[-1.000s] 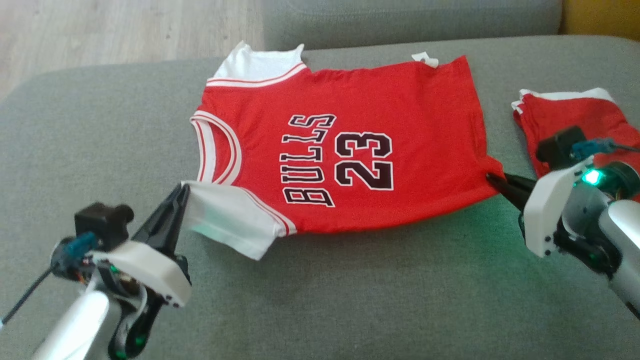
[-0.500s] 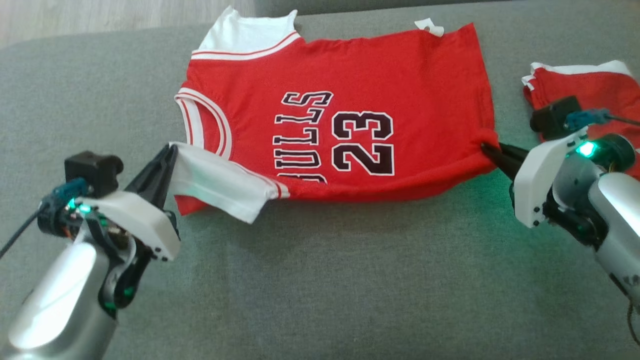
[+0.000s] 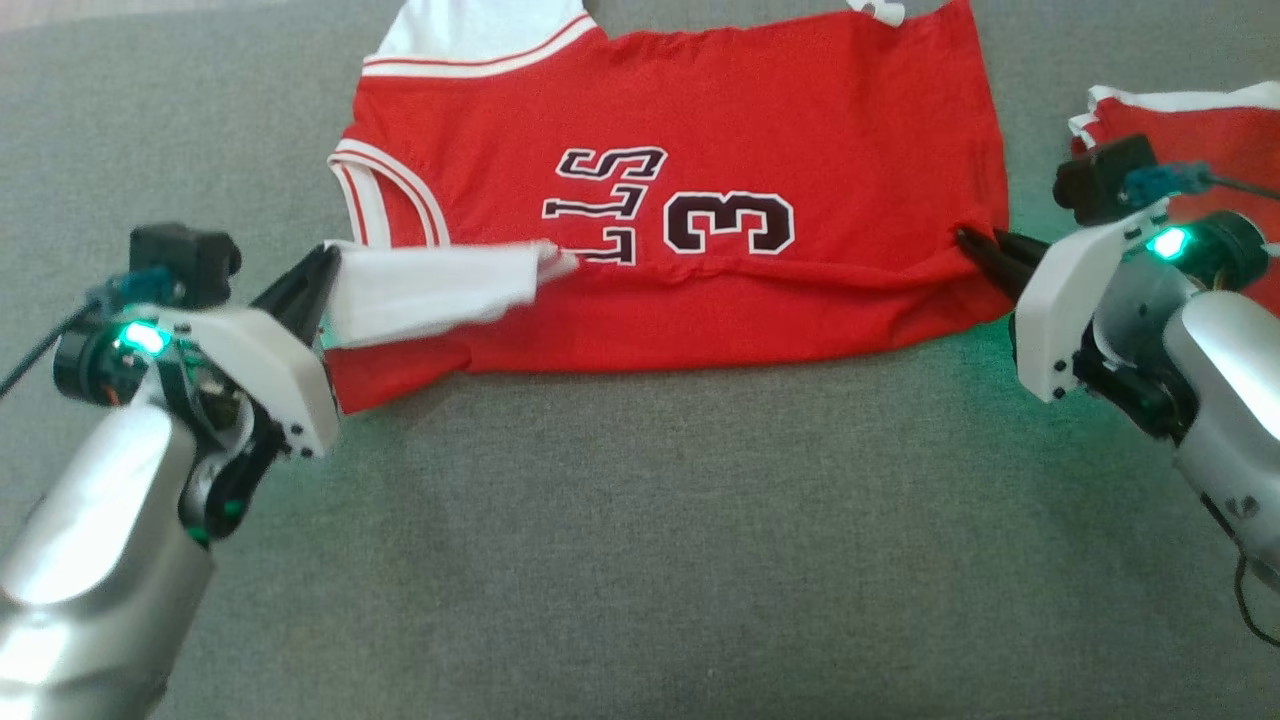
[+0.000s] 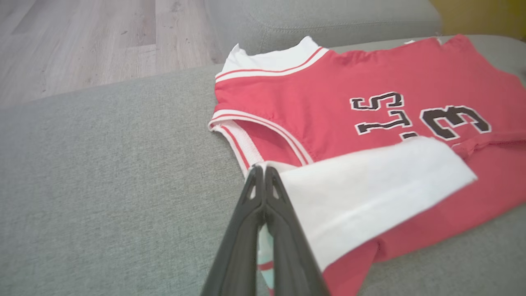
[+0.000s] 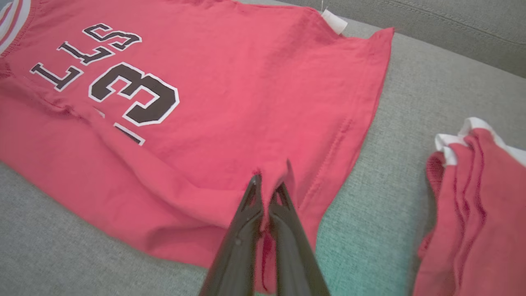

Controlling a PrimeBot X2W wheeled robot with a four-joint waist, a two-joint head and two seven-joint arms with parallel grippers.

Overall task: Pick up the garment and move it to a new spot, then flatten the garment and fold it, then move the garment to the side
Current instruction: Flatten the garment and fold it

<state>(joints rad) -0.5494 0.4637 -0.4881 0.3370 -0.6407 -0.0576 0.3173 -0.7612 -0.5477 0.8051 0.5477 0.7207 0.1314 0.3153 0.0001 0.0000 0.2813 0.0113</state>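
Garment (image 3: 750, 120) on couch (image 3: 640, 550), near edge folded over; second jersey (image 3: 1235, 135), seemingly folded, to its right

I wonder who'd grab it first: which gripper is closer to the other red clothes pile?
Right. The right gripper, shut on the jersey, is just beside the red pile. The left gripper, shut on the sleeve, is across the whole jersey from it.
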